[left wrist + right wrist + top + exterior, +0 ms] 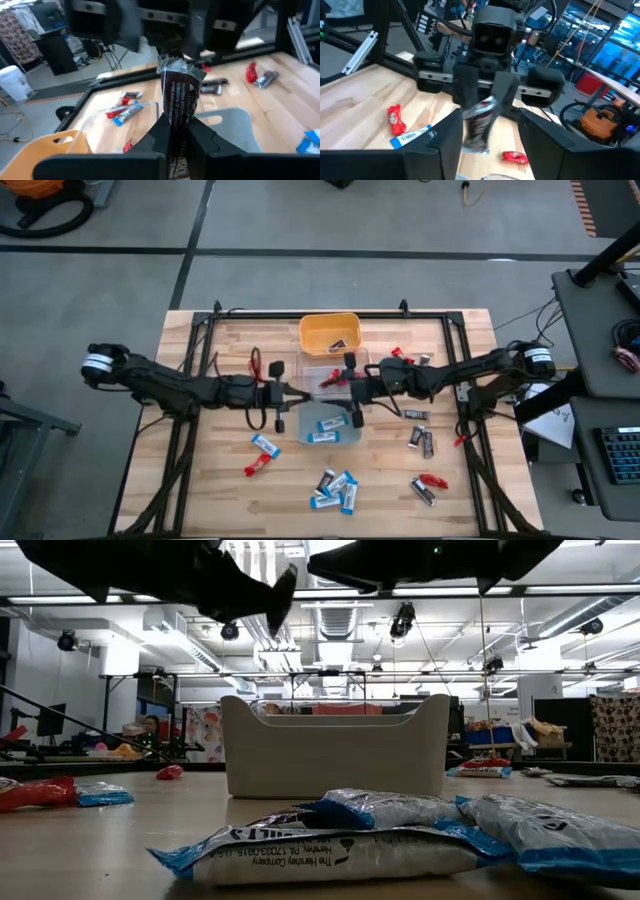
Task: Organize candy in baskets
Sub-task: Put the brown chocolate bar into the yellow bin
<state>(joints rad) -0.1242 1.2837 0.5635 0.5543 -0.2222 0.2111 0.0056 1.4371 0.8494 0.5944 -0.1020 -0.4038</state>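
My left gripper (pixel 177 127) is shut on a dark brown wrapped candy (pixel 180 95), held in the air over the middle of the table. Facing it from the table's right, my right gripper (pixel 487 117) is open. Its fingers stand either side of the candy's far end (pixel 479 122) without touching it. Below the grippers lie three baskets in a row from far to near. The yellow-orange one (pixel 330 333) holds a dark candy, the clear one (pixel 312 370) is in the middle, and the pale grey-blue one (pixel 328 427) holds blue-and-white candy. My left gripper pinches the dark brown candy between its two fingers at the end nearest its own wrist (pixel 176 125). The fingers come level from the table's left and lie along the bar. The bar sticks out past the fingertips toward my right gripper, lifted clear of the baskets.
Loose candy lies about the wooden table: blue-and-white bars (pixel 265 445) (pixel 335 488), red ones (pixel 257 467) (pixel 432 480) (pixel 400 356) and dark ones (pixel 425 440) (pixel 415 415). Black frame rails (pixel 330 314) run along the table's far and side edges.
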